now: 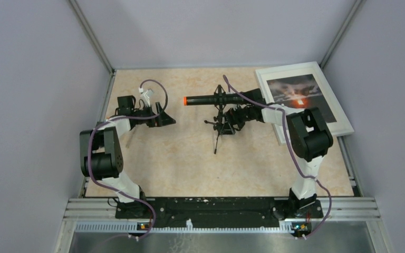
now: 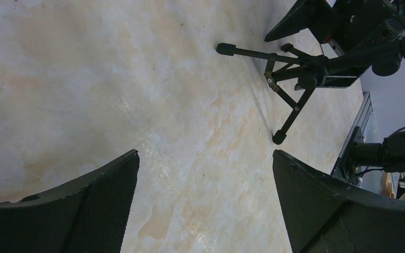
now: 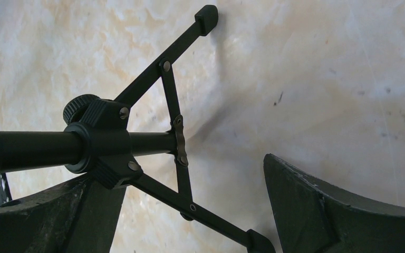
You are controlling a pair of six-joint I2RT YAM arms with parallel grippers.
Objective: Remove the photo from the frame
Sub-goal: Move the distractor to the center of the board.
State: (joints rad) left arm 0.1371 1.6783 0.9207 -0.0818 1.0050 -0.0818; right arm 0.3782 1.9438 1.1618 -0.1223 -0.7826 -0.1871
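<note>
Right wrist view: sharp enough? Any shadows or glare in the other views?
Right wrist: tripod legs sharp, throwing a soft shadow on the table; right pincer dark, little detail. Left wrist: table brightly lit, slightly washed out top-left. Top external: flat light, photo small, no clear glare.

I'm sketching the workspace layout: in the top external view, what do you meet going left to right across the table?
left gripper → microphone on its tripod → frame, with the photo in it
</note>
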